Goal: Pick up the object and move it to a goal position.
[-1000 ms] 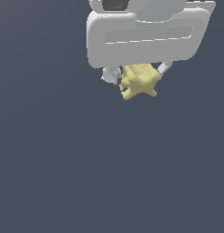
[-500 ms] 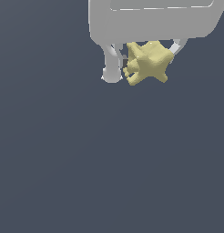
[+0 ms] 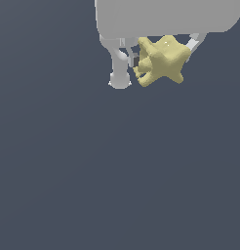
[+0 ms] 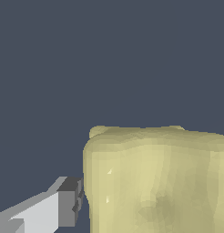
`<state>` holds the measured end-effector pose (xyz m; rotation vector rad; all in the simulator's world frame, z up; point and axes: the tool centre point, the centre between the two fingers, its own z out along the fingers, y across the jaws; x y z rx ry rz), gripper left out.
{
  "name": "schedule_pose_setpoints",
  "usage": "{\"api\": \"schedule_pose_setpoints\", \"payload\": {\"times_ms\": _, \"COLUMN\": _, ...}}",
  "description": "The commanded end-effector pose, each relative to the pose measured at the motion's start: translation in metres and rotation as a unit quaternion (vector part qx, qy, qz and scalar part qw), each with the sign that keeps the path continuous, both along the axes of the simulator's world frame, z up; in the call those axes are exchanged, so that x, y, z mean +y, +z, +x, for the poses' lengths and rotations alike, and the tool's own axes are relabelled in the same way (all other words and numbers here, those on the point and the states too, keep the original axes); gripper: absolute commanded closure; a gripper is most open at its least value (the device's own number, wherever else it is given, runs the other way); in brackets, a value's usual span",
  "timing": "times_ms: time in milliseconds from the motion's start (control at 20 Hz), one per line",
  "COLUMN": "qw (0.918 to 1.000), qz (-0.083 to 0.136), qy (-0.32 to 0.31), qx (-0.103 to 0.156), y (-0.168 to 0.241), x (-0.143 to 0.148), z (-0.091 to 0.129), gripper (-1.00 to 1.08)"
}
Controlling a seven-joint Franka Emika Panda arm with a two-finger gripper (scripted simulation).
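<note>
The object [image 3: 161, 61] is a pale yellow star-shaped lump with stubby lobes, held near the top of the exterior view. My white gripper [image 3: 153, 58] is shut on it, one finger [image 3: 120, 68] on the exterior view's left and the other [image 3: 192, 44] peeking out on its right. The white hand body fills the top edge above. In the wrist view the object [image 4: 155, 182] looms large and blocky, with one grey-padded finger [image 4: 63, 202] pressed beside it. The other finger is hidden there.
A plain dark grey-blue surface [image 3: 117, 171] fills the background in both views. No other objects or a goal marker show.
The gripper and the held object have grown larger and shifted up and to the exterior view's right, rising toward the camera. The grip stays unchanged.
</note>
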<state>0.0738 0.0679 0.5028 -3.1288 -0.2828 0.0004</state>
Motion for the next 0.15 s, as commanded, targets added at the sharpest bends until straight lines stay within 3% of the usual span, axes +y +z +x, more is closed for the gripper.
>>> {"api": "schedule_pose_setpoints", "payload": {"times_ms": 0, "qw": 1.0000, "qz": 0.000, "qy": 0.000, "qx": 0.000, "y": 0.0011, "x": 0.0001, "z": 0.0001, "gripper": 1.08}}
{"api": "schedule_pose_setpoints", "payload": {"times_ms": 100, "qw": 1.0000, "qz": 0.000, "qy": 0.000, "qx": 0.000, "y": 0.0013, "x": 0.0002, "z": 0.0001, "gripper": 1.08}}
